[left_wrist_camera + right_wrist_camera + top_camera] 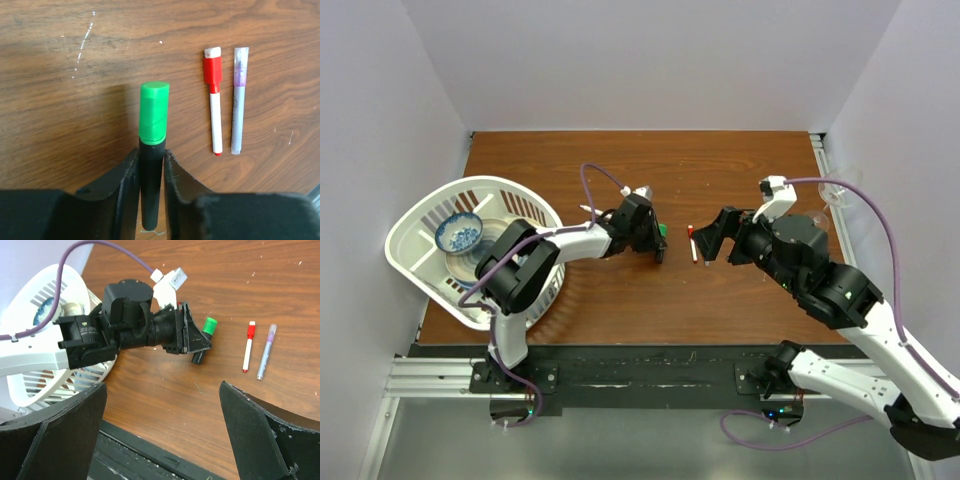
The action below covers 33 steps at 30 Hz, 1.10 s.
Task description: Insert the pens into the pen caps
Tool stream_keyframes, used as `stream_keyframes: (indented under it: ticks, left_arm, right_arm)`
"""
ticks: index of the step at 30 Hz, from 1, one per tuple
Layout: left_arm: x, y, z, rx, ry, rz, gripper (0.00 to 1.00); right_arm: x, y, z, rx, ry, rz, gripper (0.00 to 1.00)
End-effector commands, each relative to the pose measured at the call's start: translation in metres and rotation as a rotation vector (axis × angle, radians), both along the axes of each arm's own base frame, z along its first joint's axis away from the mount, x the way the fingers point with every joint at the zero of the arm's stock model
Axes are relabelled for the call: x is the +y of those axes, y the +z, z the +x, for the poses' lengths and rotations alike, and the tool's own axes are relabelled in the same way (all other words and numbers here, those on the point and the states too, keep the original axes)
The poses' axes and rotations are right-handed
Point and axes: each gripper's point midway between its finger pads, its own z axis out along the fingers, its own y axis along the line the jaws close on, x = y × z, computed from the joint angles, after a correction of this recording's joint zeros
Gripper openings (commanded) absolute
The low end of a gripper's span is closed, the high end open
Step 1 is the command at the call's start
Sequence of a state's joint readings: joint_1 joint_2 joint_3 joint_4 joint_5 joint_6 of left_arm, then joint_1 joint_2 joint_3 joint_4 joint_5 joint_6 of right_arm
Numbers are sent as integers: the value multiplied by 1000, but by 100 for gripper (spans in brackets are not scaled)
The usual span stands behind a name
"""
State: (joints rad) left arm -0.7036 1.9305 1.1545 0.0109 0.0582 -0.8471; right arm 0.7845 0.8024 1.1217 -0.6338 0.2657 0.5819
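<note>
Left gripper (151, 157) pinches marker (151, 192) low on barrel, likely to keep green cap (154, 112) clear. Right gripper (162, 390) gapes wide, empty, facing red pen (215, 120), purple pen (238, 117): capped, side by side on table (75, 125).

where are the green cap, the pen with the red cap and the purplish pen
green cap (153, 112), left wrist view, middle of the cap, fitted on the black marker (151, 185)
pen with the red cap (215, 120), left wrist view, white barrel below the cap
purplish pen (238, 117), left wrist view, middle of the grey barrel
</note>
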Motion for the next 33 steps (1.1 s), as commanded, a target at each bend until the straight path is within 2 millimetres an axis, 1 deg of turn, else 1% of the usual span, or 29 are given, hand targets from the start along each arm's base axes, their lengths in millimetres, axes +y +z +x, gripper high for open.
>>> stream_keyframes:
  ticks: [1, 2, 3, 6, 8, 9, 10, 12, 13, 14, 15, 16, 17, 18, 19, 20, 21, 22, 23, 24, 25, 26, 27, 28, 29, 30, 31, 32, 33]
  left_arm:
    - [-12, 26, 18, -77, 18, -41, 36]
    - [-11, 27, 17, -81, 18, -42, 43]
    - [-10, 31, 18, -93, 15, -47, 46]
    - [-9, 54, 20, -137, 8, -60, 55]
    - [-2, 77, 22, -176, 13, -59, 63]
    - [0, 87, 23, -195, 10, -66, 64]
    - [9, 104, 19, -214, 9, -53, 66]
    - [25, 120, 18, -249, 38, -31, 70]
    - [37, 145, 14, -305, 51, -33, 71]
    - [48, 144, 8, -312, 57, -18, 75]
    - [60, 172, 1, -369, 64, -41, 77]
    - [67, 179, -5, -386, 64, -45, 79]
    - [79, 177, -10, -386, 74, -32, 83]
    - [86, 186, -16, -406, 77, -36, 86]
    - [99, 206, -27, -450, 83, -46, 89]
    - [108, 207, -33, -458, 87, -36, 96]
    - [114, 216, -39, -479, 90, -40, 100]
    - [124, 234, -52, -531, 77, -48, 100]
    - [131, 237, -59, -549, 65, -41, 100]
    - [142, 248, -72, -590, 49, -26, 100]
    - [152, 250, -77, -604, 64, -4, 100]
    - [160, 248, -83, -611, 64, 15, 100]
    - [166, 250, -88, -634, 62, 27, 100]
    - [180, 260, -97, -691, 76, 37, 100]
    - [187, 256, -100, -702, 86, 55, 100]
    - [200, 264, -108, -749, 108, 64, 100]
    - [206, 261, -111, -757, 116, 80, 100]
    - [211, 262, -114, -774, 126, 88, 100]
    - [223, 265, -119, -802, 154, 103, 100]
  right_arm:
    - [7, 3, -2, -9, 43, 2, 99]
    - [10, 4, -3, -8, 61, 10, 98]
    - [12, 5, -3, -7, 68, 16, 98]
    - [19, 7, -5, -1, 97, 28, 96]
    - [21, 8, -4, 3, 102, 30, 95]
    - [24, 9, -3, -2, 110, 33, 95]
    - [28, 7, 0, -1, 116, 28, 95]
    - [34, 13, 6, -39, 133, 18, 94]
    - [39, 10, 11, -44, 145, 0, 94]
    - [42, 10, 16, -54, 147, -19, 94]
    - [42, 17, 22, -90, 142, -39, 93]
    - [42, 19, 29, -106, 125, -55, 93]
    - [47, 14, 38, -102, 118, -84, 92]
    - [48, 20, 44, -125, 111, -97, 91]
    - [51, 23, 52, -137, 101, -100, 91]
    - [60, 16, 61, -124, 109, -118, 89]
    - [65, 19, 68, -137, 118, -125, 88]
    - [70, 23, 78, -157, 119, -118, 87]
    - [83, 6, 90, -131, 141, -149, 86]
    - [90, 11, 101, -160, 155, -157, 85]
    - [98, 5, 109, -161, 172, -171, 85]
    - [106, -5, 119, -150, 189, -193, 84]
    - [121, -20, 132, -131, 230, -216, 82]
    - [130, -29, 139, -121, 253, -234, 82]
    - [138, -36, 144, -117, 274, -246, 81]
    - [150, -51, 159, -97, 285, -273, 78]
    - [156, -57, 166, -93, 292, -281, 76]
    - [162, -63, 172, -94, 300, -297, 75]
    - [172, -76, 187, -78, 303, -315, 73]
